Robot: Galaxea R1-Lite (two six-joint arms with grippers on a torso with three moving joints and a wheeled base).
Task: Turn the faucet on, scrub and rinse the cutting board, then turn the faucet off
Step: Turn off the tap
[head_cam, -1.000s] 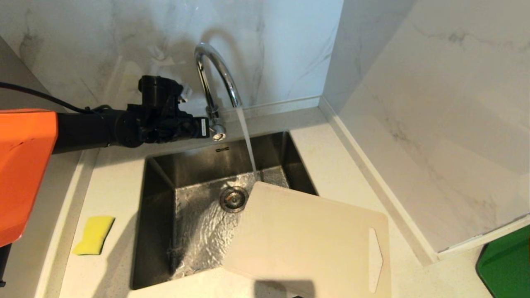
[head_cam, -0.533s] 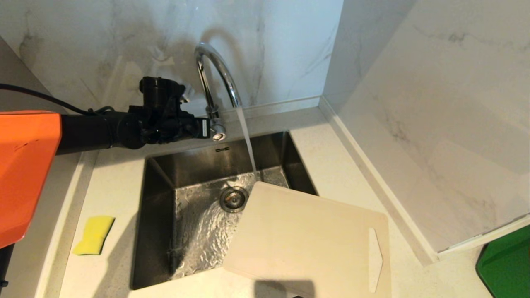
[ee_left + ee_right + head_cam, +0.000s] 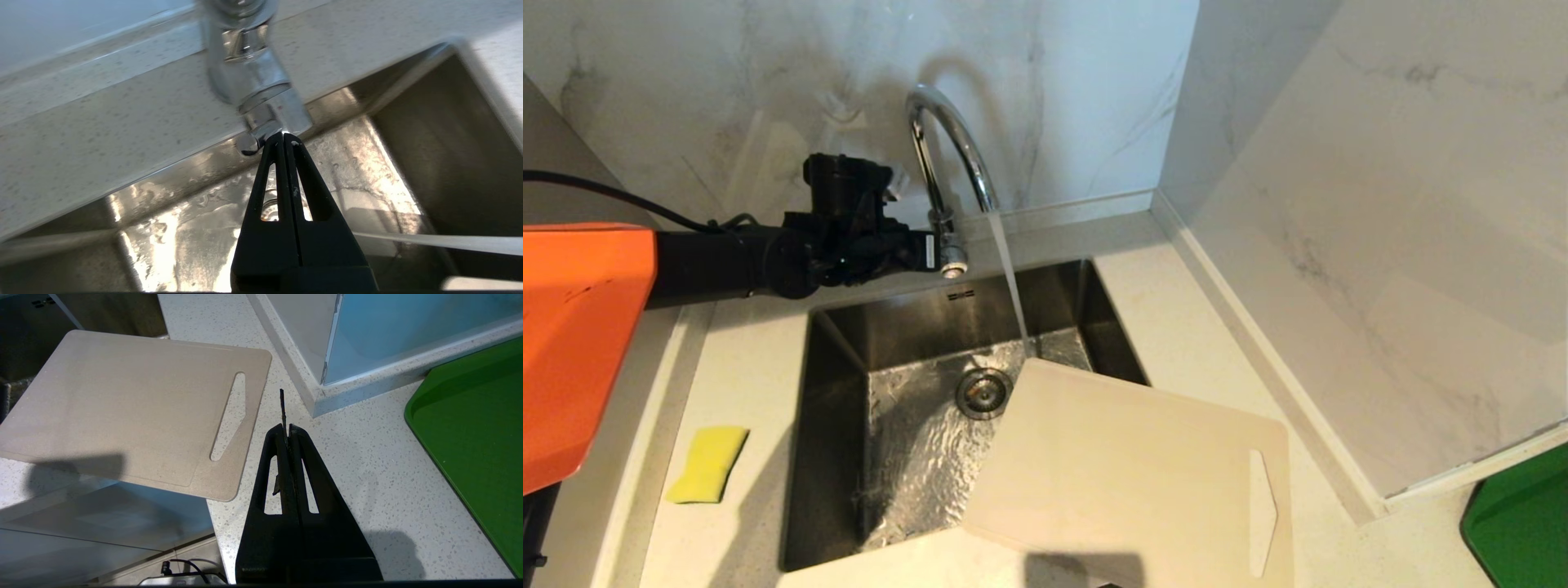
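Faucet [image 3: 947, 147] at upper centre of the head view, running water into sink [image 3: 849, 425]. Left gripper [image 3: 931, 251] just left of its base, fingers pressed together, tips touching the small lever [image 3: 261, 130]. Cutting board [image 3: 1135, 474] at lower centre-right, overhanging the sink's corner. Yellow sponge [image 3: 707, 463] lower left. Right gripper [image 3: 286, 430] closed, above countertop [image 3: 367, 465] beside green mat [image 3: 474, 428].

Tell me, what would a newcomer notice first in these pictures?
Water streams from the tall chrome gooseneck faucet into the steel sink, just past the far corner of the large cream-beige cutting board lying over the sink's right edge. The left gripper, jaws shut, meets the faucet's side lever. A yellow sponge lies left of the sink.
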